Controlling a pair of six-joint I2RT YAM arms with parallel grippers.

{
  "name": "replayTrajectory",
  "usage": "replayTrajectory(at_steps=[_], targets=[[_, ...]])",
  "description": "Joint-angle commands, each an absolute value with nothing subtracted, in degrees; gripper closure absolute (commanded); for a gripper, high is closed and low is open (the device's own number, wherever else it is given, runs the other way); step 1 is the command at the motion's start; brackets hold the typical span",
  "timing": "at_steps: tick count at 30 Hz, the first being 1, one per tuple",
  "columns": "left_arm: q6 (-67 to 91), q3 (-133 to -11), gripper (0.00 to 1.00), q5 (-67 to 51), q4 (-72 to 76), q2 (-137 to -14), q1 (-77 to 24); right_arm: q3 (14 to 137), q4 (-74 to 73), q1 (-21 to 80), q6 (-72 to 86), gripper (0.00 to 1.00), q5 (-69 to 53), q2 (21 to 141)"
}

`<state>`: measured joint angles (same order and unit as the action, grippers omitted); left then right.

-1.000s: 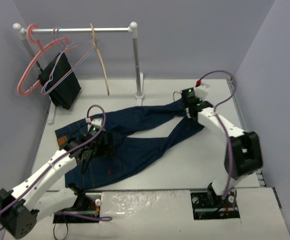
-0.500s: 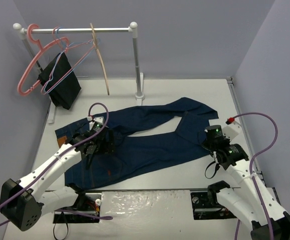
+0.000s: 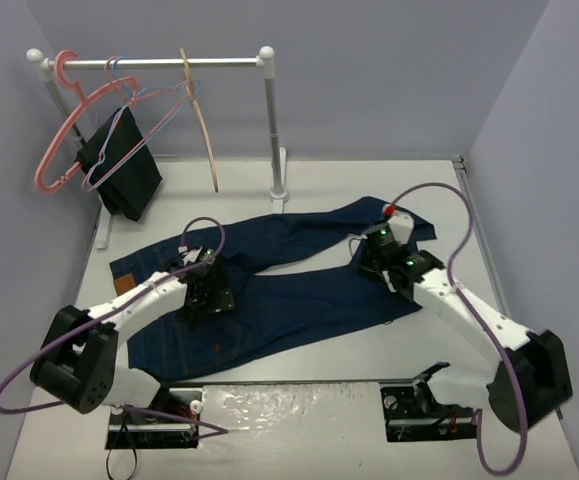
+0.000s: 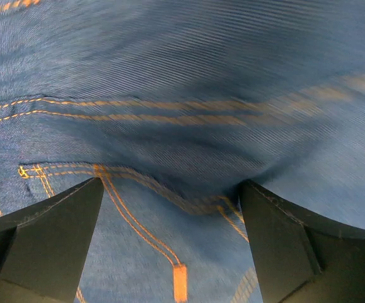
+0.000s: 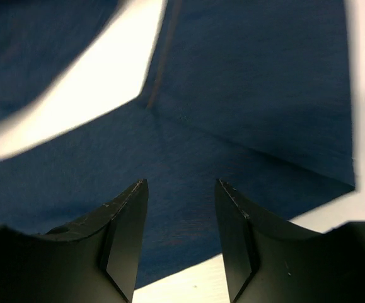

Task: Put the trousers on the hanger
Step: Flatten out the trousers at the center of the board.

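Back from lower right, my right hand (image 3: 369, 265) hovers part-open and empty over the trousers (image 3: 299, 300) lying flat at centre frame, left hand (image 3: 204, 292) wide open and empty above their seat; I should pinch the fold deep and square.

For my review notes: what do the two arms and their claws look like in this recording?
The left arm and right arm have slim white links joined by chunky black joints. A purple cable loops along each; the right one ends in a red plug. The left claw and right claw have matte black, wedge-shaped fingers.
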<state>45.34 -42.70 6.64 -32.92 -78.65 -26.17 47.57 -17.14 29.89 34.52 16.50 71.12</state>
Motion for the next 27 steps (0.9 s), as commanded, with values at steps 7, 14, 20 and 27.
replayTrajectory(at_steps=[7,14,20,27], targets=[[47.34,-42.64,0.14,11.86,-33.08,-82.45,-15.4,51.21,-3.61,52.64,33.56,0.56,11.8,93.23],[43.38,-46.21,0.15,14.04,-35.6,-81.65,-5.89,59.02,-0.79,60.78,32.87,0.56,5.12,106.18],[40.8,-49.88,0.15,13.47,-36.0,-77.39,0.91,69.14,0.56,64.06,29.98,0.56,2.74,112.14],[34.07,-53.93,0.14,8.37,-39.52,-67.22,1.03,71.23,-8.44,62.94,26.46,0.55,18.88,104.21]])
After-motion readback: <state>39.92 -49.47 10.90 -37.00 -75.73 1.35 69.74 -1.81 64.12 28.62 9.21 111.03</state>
